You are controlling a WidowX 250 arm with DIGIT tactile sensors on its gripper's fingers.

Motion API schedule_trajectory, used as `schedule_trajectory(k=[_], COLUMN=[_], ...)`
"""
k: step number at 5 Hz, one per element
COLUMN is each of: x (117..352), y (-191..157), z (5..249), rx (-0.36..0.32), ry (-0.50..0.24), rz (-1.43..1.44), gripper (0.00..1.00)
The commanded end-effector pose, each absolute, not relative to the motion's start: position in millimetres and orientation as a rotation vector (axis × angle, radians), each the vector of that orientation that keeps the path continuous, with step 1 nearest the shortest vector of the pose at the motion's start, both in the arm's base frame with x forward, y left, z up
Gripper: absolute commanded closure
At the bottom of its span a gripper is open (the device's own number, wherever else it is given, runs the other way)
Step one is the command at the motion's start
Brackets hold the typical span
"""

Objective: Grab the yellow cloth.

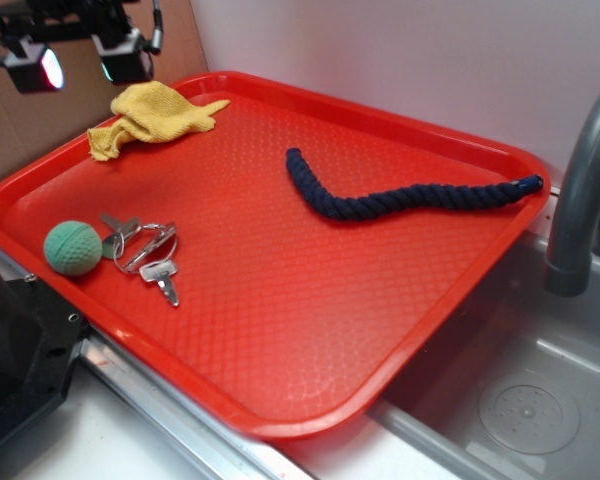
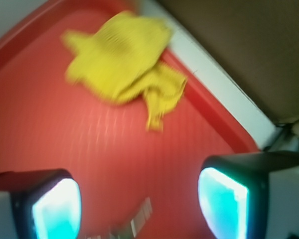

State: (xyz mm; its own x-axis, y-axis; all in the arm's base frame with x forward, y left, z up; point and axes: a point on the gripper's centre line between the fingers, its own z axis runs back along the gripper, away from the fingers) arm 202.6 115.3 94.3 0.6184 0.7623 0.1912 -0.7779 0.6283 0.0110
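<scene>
The hand (image 1: 83, 62) is hanging above the far left corner of the red tray (image 1: 280, 300), its two fingers (image 1: 125, 57) spread wide apart with nothing between them. The yellow cloth (image 1: 152, 115) is lying crumpled on the tray floor in that same corner, just beside the rim, and it is sitting below and slightly to the right of the hand without touching it. In the blurred wrist view the cloth (image 2: 124, 59) is showing ahead of the two pads (image 2: 57, 209), well clear of them. A green ball (image 1: 73, 247) is resting near the tray's left edge, touching a bunch of keys (image 1: 145, 252). A dark blue rope (image 1: 400, 195) is stretching in a curve across the right half of the tray, its end reaching the rim beside a grey faucet (image 1: 580, 190) over a sink (image 1: 520, 400).
</scene>
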Motion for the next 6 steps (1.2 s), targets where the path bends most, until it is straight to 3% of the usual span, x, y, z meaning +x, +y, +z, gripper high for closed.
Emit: schedule_trajectory(k=[1, 2, 3, 4, 5, 6], x=[212.0, 222.6, 221.3, 226.8, 229.0, 227.8], y=[142.7, 153.8, 161.5, 164.0, 161.8, 162.7], z=[67.4, 52.5, 36.9, 23.6, 19.3, 21.7], rx=[0.09, 0.118, 0.187, 0.185, 0.197, 0.202], ry=[-0.344, -0.405, -0.372, -0.354, -0.346, -0.346], rz=[1.15, 1.188, 1.211, 1.198, 1.194, 1.191], gripper=[0.0, 0.0, 0.0, 0.0, 1.0, 1.0])
